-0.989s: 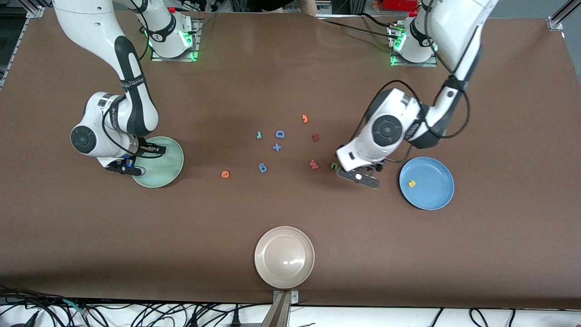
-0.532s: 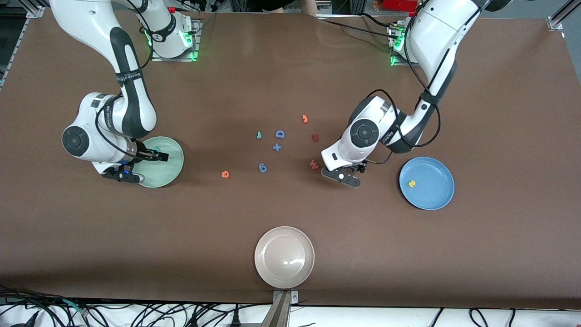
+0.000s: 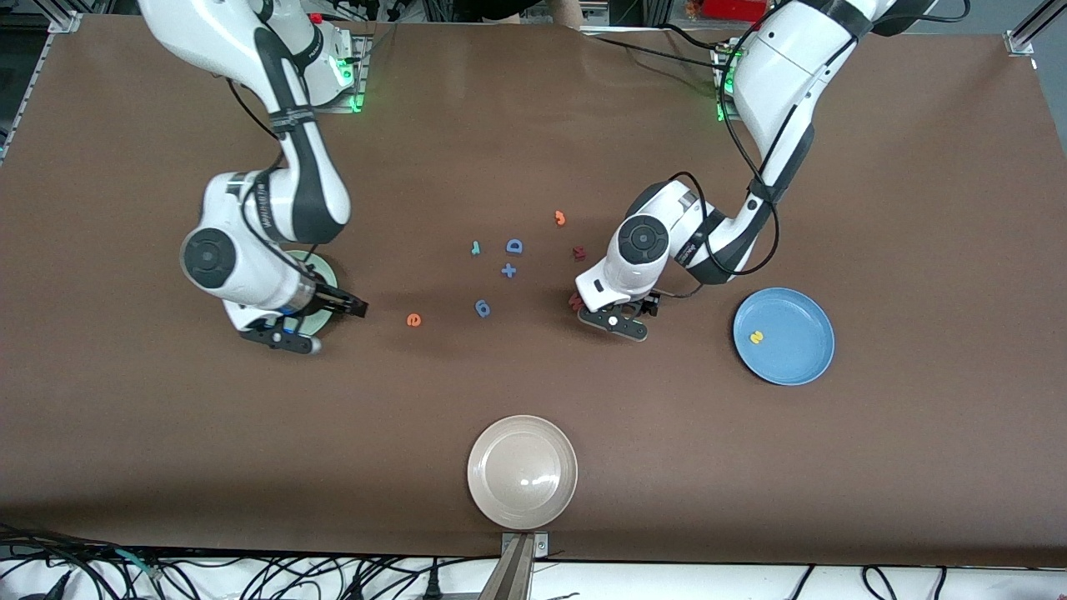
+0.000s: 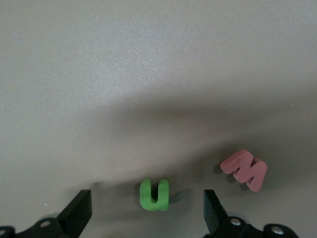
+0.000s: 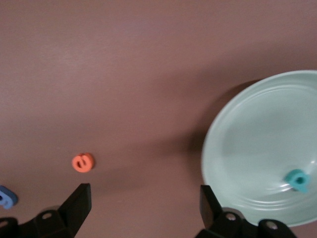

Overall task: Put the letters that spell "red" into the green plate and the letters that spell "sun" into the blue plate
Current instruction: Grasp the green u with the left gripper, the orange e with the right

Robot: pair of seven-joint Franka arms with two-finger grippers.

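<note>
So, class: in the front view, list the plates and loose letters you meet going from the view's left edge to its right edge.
green plate → orange e → teal r → beige plate → orange letter → dark red letter → yellow letter in the blue plate

Robotics lab: two white arms' bases [image 3: 317, 62] sitting bolted along top of frame, loose black cables [image 3: 250, 575] trailing along bottom edge.

in the front view the right arm hides most of the round pale mint-green plate [image 3: 327, 271], the left arm covers the small green foam letter [image 4: 154, 195], and the right wrist view crops a blue foam piece [image 5: 7, 197].
</note>
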